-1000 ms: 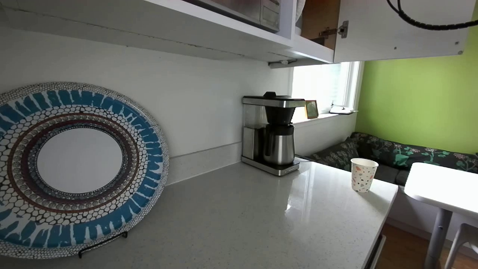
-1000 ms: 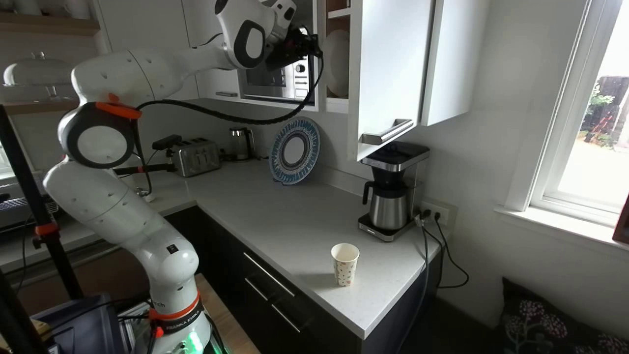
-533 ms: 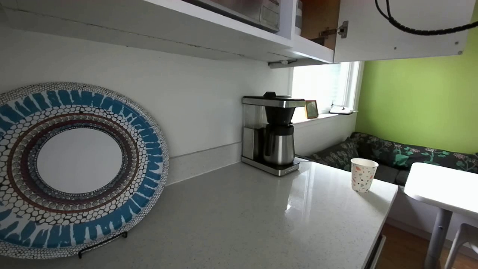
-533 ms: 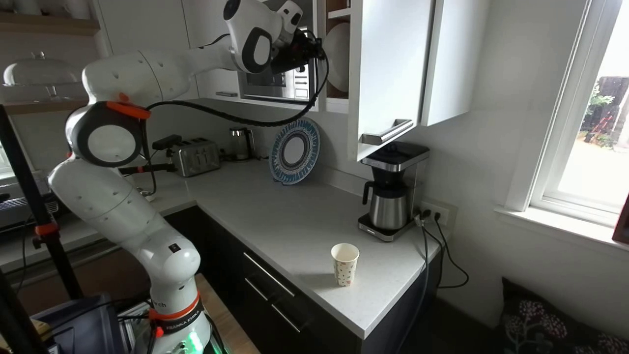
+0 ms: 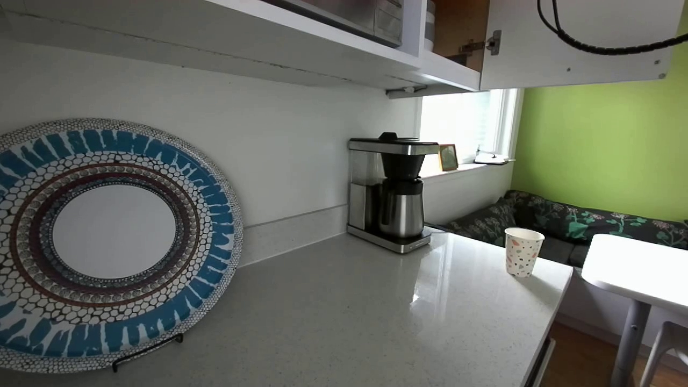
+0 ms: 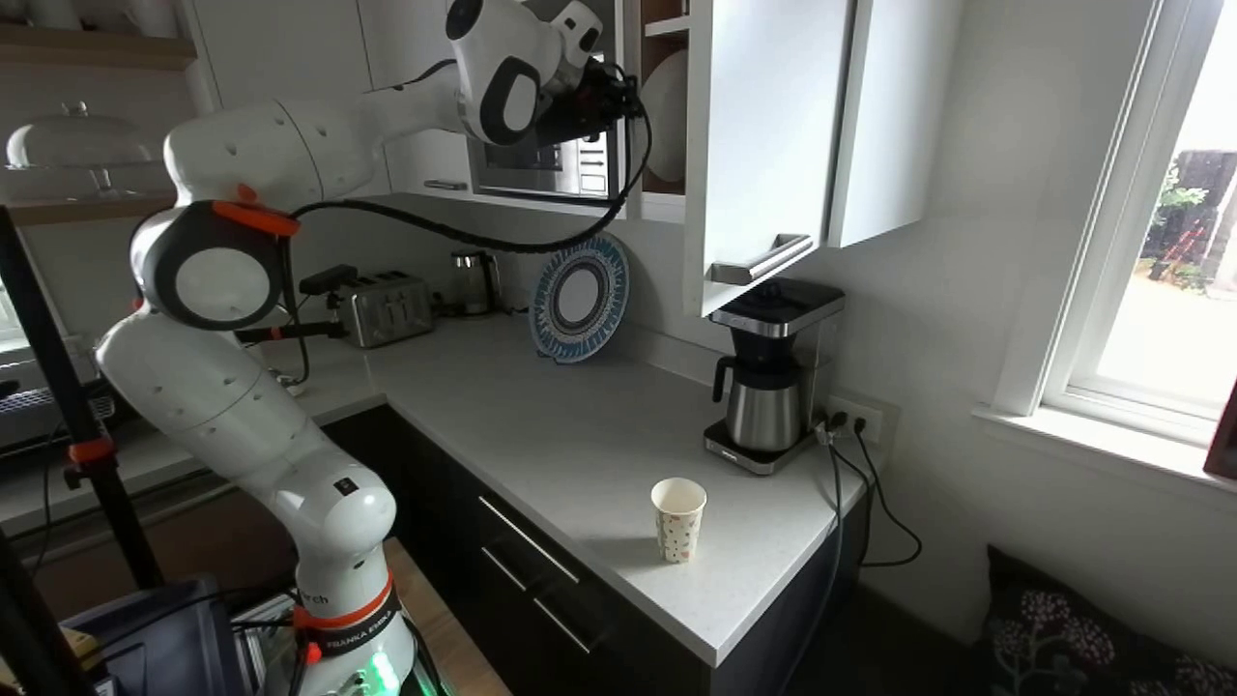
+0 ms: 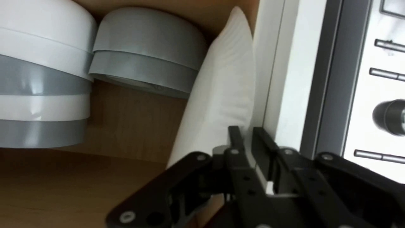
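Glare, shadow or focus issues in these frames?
Wrist view: gripper looks soft, slightly out of focus; highlights on the stacked bowls; cupboard shadowed around the white plates. An exterior view: window nearly blown out, glare streaking the countertop. Both exterior views: paper cup casts a soft shadow.

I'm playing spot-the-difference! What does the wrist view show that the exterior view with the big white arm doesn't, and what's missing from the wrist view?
Only the wrist view shows the stacked gray and white dishes inside the cupboard.

Unlike the wrist view, that exterior view shows the white arm, and on the counter the speckled cup, coffee maker and blue-patterned plate.

Both show the claw, the white plate in the cupboard, and the silver control panel beside it.
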`<state>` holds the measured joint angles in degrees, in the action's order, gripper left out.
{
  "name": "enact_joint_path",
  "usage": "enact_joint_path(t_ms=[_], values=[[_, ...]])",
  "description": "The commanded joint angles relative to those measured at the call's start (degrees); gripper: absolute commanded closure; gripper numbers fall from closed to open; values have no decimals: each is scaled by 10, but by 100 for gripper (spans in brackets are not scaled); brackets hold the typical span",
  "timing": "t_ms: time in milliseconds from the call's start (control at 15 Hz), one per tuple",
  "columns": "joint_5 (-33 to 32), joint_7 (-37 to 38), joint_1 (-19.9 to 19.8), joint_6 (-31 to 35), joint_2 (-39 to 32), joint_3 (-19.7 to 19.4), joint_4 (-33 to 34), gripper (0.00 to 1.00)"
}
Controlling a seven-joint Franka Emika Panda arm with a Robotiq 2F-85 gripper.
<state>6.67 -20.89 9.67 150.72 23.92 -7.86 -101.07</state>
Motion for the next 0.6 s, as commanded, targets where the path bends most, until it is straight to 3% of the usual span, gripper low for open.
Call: enact_joint_path(t_ms=[0, 400, 533], values=[[25, -22, 17, -7, -12, -8, 11, 49], [21, -24, 9, -18, -17, -13, 23, 6], [11, -14, -3, -36, -16, -9, 30, 0]])
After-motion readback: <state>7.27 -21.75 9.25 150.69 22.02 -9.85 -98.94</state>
